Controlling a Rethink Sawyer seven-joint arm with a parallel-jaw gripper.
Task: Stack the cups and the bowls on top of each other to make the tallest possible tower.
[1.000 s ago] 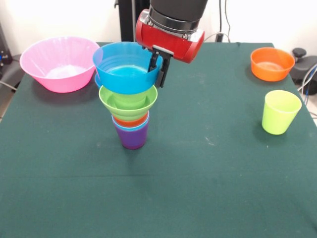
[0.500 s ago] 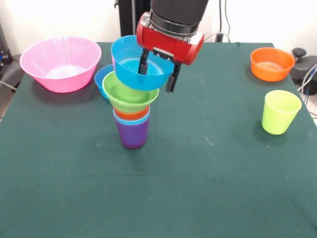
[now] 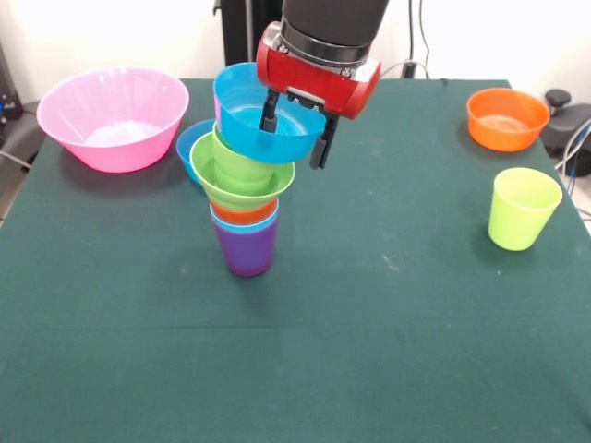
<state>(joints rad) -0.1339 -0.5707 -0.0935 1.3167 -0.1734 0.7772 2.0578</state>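
Tower (image 3: 245,217) is seen at the counter's (image 3: 369,351) middle, purple cup (image 3: 246,251) lowest; its top blue bowl (image 3: 268,125) is tilted, the rim straddled by parted fingers (image 3: 319,148) of the gripper (image 3: 294,134); yellow-green cup (image 3: 523,209) stands at three o'clock.

The arm (image 3: 332,23) is cut off by the top edge, so only its lower black and red part shows. The second blue bowl (image 3: 192,148) is mostly hidden behind the tower (image 3: 245,198); only its left part shows. In the tower, the orange cup (image 3: 245,215) and the light blue cup (image 3: 242,227) show only as thin rims. One finger (image 3: 269,113) of the gripper (image 3: 295,134) reaches inside the top blue bowl (image 3: 268,125), its tip hidden.
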